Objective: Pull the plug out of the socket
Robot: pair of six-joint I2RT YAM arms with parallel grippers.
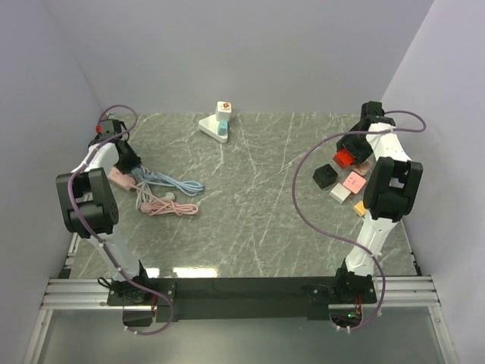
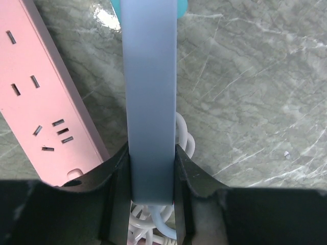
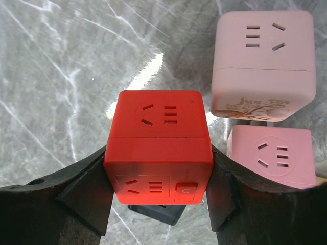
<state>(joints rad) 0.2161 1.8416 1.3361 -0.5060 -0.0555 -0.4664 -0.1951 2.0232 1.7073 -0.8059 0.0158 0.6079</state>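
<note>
Left fingers point(image 2: 116, 176) straddle blue strip point(image 2: 150, 102); right fingers point(image 3: 84, 196) clamp red cube point(image 3: 158, 145); risk: smooth plastic slips under pull, grip lost; white cable point(image 2: 186, 140) may snag.

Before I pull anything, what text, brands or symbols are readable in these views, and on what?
No readable words, brands or numbers in any view.
Red cube socket, button: faint round mark, probably a power symbol.
Upper pink cube: gold decorative print, no legible letters.
White cube, top view: red-orange sticker, too small to read.
</note>
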